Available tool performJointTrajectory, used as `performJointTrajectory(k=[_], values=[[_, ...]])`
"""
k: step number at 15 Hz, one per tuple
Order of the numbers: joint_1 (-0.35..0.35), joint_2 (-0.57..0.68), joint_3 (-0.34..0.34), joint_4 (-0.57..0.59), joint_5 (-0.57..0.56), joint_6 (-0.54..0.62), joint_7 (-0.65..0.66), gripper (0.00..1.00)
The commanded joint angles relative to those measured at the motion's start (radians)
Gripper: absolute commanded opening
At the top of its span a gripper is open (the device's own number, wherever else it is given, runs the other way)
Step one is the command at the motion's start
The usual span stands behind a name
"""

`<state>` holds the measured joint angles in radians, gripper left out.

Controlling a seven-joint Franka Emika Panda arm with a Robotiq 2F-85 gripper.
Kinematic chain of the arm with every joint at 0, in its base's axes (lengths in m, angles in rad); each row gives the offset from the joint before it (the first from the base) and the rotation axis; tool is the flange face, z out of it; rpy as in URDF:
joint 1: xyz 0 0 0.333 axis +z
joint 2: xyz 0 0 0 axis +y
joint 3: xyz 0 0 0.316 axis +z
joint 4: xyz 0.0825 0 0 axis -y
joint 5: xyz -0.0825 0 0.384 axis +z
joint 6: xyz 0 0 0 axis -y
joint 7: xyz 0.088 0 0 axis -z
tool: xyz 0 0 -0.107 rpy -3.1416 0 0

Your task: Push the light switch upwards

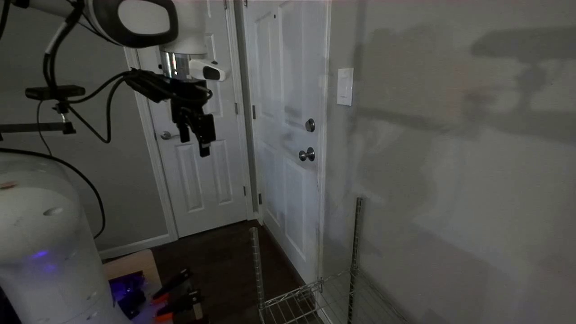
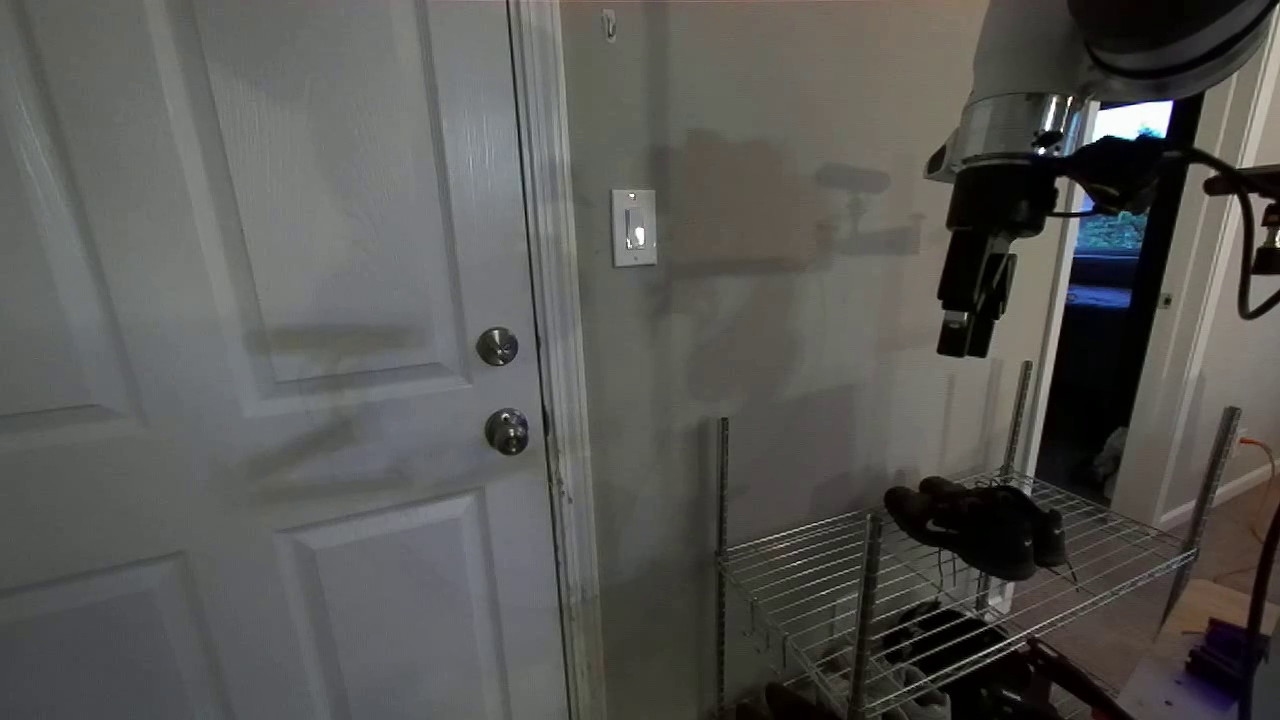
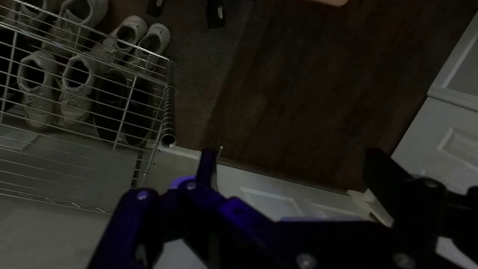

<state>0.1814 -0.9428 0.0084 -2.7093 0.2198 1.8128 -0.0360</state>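
Observation:
The light switch is a small white upright wall plate with a rocker on the grey wall beside the door frame. It shows in both exterior views (image 1: 345, 87) (image 2: 634, 228) and is out of view in the wrist view. My gripper (image 1: 194, 143) points downward and hangs in the air, well apart from the switch. In an exterior view the gripper (image 2: 966, 335) is far to the right of the switch, with its fingertips lower than the plate. In the wrist view the black fingers (image 3: 291, 153) stand wide apart with nothing between them.
A white door (image 1: 288, 90) with a deadbolt (image 2: 497, 346) and a doorknob (image 2: 507, 431) is beside the switch. A wire shelf rack (image 2: 800, 540) with upright posts stands below along the wall, with black shoes (image 2: 975, 525) on it. Another white door (image 1: 193, 180) is behind the arm.

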Motion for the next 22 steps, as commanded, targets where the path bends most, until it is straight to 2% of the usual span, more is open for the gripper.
performJointTrajectory(k=[1,2,4,8,13,17,22], values=[[-0.029,0.047,0.009,0.022,0.005,0.028,-0.018,1.00],[-0.032,0.077,0.018,0.044,-0.008,0.039,-0.020,0.75],[-0.030,0.139,0.035,0.090,-0.027,0.071,-0.026,0.68],[-0.029,0.271,0.069,0.193,-0.076,0.152,-0.026,0.41],[-0.048,0.382,0.105,0.299,-0.198,0.218,-0.006,0.09],[-0.076,0.440,0.131,0.354,-0.332,0.323,0.012,0.01],[-0.112,0.515,0.159,0.409,-0.480,0.447,0.050,0.06]])
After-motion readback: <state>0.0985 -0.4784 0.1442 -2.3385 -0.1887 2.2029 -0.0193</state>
